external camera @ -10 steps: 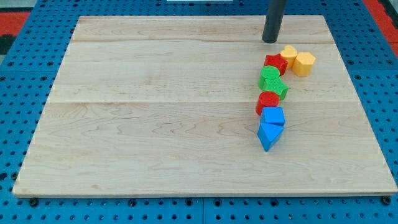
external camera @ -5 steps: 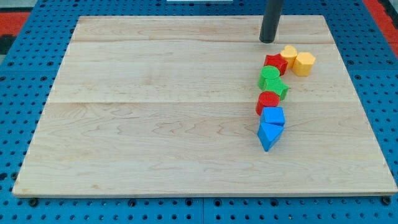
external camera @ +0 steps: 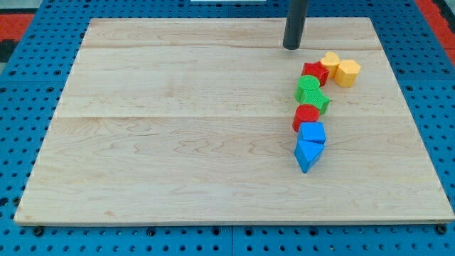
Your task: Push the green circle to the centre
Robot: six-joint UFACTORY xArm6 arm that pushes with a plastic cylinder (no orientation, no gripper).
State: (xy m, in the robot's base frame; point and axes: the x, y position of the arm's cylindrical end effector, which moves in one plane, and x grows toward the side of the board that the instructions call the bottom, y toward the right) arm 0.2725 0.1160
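The green circle lies at the view's right on the wooden board, in a column of blocks. It touches a red block above it and a green star-like block below it. My tip is near the board's top edge, up and to the left of the green circle, apart from all blocks.
Two yellow blocks sit right of the red block. Below the green blocks lie a red round block, a blue block and a blue triangle. Blue pegboard surrounds the board.
My tip has slid to the view's left along the top of the board. No block has moved.
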